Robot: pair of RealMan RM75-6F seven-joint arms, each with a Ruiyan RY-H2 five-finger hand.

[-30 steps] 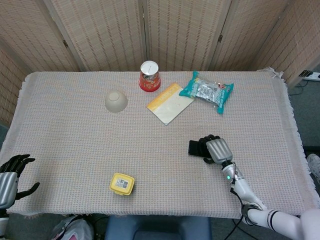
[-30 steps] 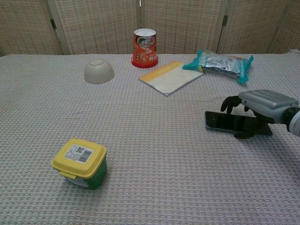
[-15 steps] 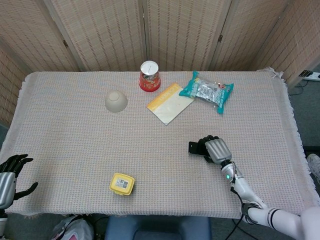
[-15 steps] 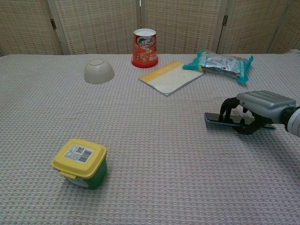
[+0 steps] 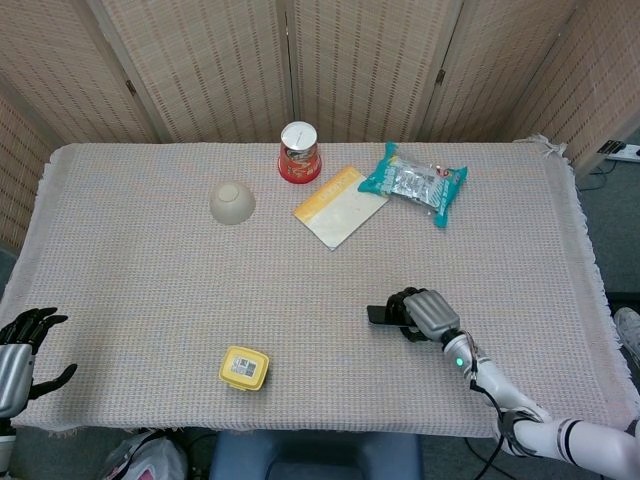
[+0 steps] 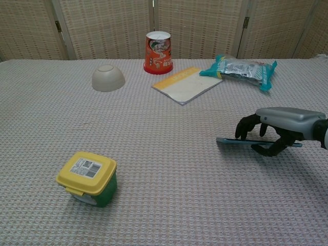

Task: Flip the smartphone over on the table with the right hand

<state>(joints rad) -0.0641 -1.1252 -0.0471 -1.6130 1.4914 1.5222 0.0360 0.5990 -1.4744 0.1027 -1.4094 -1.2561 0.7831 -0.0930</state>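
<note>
The smartphone point(image 6: 230, 141) is a thin dark slab, seen almost edge-on in the chest view and held tilted just above the cloth. My right hand point(image 6: 279, 128) grips it from the right, fingers curled over its top and thumb under it. From the head view the smartphone point(image 5: 379, 314) shows as a short dark bar sticking out left of the right hand point(image 5: 422, 314), at the table's front right. My left hand point(image 5: 20, 350) hangs off the front left corner, fingers spread and holding nothing.
A yellow-lidded green tub point(image 6: 88, 177) stands front left. At the back are an upturned beige bowl point(image 6: 108, 78), a red cup point(image 6: 158, 52), a yellow-edged notebook point(image 6: 187, 84) and a teal snack packet point(image 6: 243, 69). The woven cloth point(image 5: 150, 290) covers the whole table.
The right hand closed on the phone, lifted it off the cloth and drew it nearer the front edge and slightly left. The phone now shows edge-on instead of flat. The left hand barely moved.
</note>
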